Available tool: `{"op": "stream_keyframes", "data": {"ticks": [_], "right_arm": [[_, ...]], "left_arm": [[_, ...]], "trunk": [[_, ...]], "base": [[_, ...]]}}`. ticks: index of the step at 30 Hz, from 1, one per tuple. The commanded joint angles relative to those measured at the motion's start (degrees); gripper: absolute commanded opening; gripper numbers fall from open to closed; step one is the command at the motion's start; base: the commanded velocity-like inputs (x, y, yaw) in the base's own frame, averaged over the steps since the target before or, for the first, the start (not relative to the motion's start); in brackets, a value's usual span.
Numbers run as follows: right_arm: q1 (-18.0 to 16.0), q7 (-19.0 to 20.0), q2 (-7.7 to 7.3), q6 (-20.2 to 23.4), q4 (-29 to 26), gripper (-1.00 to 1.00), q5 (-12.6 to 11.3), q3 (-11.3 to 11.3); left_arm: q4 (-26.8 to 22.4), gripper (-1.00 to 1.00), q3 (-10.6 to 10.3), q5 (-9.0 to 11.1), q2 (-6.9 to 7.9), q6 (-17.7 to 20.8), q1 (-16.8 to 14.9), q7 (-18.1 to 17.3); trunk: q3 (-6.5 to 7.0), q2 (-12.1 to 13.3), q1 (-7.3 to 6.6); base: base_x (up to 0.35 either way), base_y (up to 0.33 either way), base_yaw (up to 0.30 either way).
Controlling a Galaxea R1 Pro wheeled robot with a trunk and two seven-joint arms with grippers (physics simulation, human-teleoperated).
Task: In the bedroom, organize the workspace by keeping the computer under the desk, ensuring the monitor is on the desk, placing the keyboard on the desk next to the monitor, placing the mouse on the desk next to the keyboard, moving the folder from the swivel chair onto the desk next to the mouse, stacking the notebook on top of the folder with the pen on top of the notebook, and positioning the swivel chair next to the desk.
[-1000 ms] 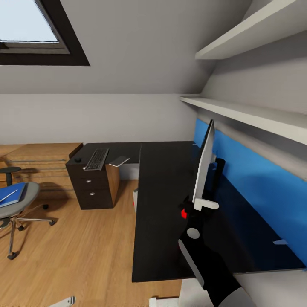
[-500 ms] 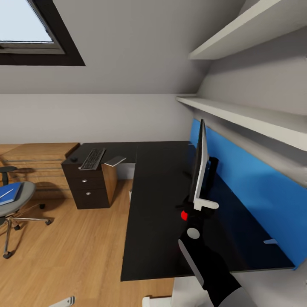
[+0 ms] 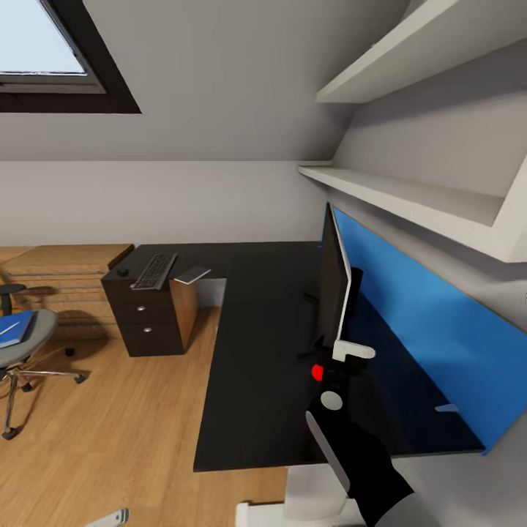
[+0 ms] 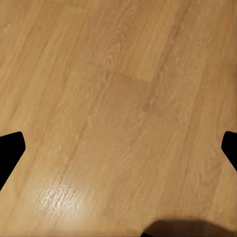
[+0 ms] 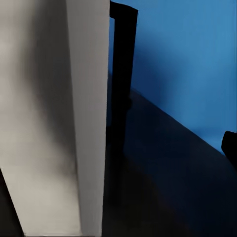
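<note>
Monitor (image 3: 333, 282) centre-right of frame, upright over desk (image 3: 256, 351); right gripper (image 3: 344, 359) pushes its near edge for positioning.

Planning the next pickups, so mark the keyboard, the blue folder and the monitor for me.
keyboard (image 3: 154, 271), head view, middle of its key area, on the desk's far left end.
folder (image 3: 15, 329), head view, its blue cover, lying on the chair seat.
monitor (image 3: 333, 282), head view, dark screen face seen nearly edge-on.
</note>
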Motion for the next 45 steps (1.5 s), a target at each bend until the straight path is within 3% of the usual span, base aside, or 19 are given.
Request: {"op": "stream_keyframes", "data": {"ticks": [1,27,45], "right_arm": [[-0.06,-0.39,-0.04,0.46,-0.08,1.0,-0.19,0.13],[-0.06,-0.27,-0.12,0.31,-0.08,1.0,-0.02,0.22],[-0.06,-0.25,-0.21,0.28,-0.27,1.0,-0.04,0.31]], "left_arm": [[-0.1,1.0,0.07,-0.39,-0.03,0.35,-0.02,0.09],[-0.1,1.0,0.07,-0.43,-0.1,0.31,-0.03,0.09],[-0.05,1.0,0.07,-0.43,-0.11,0.35,-0.03,0.09]], "trunk": [[-0.06,-0.04,0.0],[-0.06,-0.04,0.0],[-0.06,-0.04,0.0]], "base": [[-0.006,-0.124,0.0],[-0.021,-0.096,0.0],[-0.002,-0.008,0.0]]}}
